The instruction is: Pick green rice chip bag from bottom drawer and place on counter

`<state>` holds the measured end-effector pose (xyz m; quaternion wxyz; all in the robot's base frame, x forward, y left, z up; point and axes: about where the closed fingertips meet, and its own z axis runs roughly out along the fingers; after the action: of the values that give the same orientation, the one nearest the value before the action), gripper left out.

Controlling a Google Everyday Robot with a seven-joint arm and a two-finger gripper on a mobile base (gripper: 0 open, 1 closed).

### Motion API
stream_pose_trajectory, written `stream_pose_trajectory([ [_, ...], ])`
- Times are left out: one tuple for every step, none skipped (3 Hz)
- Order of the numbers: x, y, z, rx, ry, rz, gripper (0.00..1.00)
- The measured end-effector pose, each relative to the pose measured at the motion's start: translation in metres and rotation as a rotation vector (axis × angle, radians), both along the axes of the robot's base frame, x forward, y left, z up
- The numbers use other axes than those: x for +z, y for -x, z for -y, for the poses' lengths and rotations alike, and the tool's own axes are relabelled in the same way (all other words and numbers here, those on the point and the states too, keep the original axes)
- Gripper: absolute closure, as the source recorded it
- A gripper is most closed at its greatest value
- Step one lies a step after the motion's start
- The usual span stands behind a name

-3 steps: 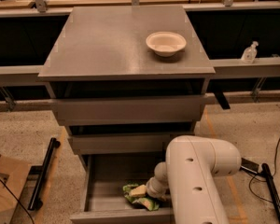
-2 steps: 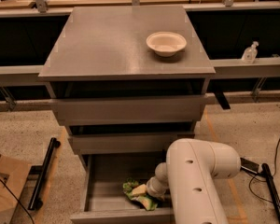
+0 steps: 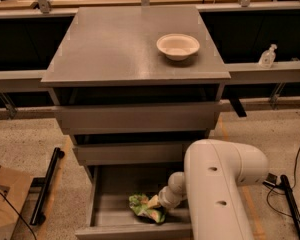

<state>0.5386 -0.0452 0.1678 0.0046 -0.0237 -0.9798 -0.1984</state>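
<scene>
The green rice chip bag [image 3: 143,208] lies crumpled on the floor of the open bottom drawer [image 3: 110,204], near its front middle. My white arm reaches down into the drawer, and the gripper [image 3: 159,207] is at the bag's right edge, touching it. The fingers are hidden behind the wrist and the bag. The counter [image 3: 115,44] is the flat grey top of the cabinet, above two shut drawers.
A round white bowl [image 3: 178,46] stands on the counter's right side. A black bar [image 3: 46,184] lies on the floor left of the cabinet, with a cardboard box [image 3: 5,199] at the far left. A small bottle [image 3: 268,56] stands on the right rail.
The arm and the bag have barely moved; the gripper stays at the bag in the bottom drawer.
</scene>
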Motion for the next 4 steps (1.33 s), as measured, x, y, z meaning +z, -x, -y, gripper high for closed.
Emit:
stream_pose_trajectory([
  [0.027, 0.005, 0.0, 0.014, -0.041, 0.02, 0.88],
  [0.062, 0.009, 0.007, 0.019, -0.092, 0.05, 1.0],
  [0.094, 0.014, 0.014, 0.018, -0.149, 0.078, 1.0],
  [0.139, 0.015, 0.032, 0.047, -0.175, 0.09, 1.0],
])
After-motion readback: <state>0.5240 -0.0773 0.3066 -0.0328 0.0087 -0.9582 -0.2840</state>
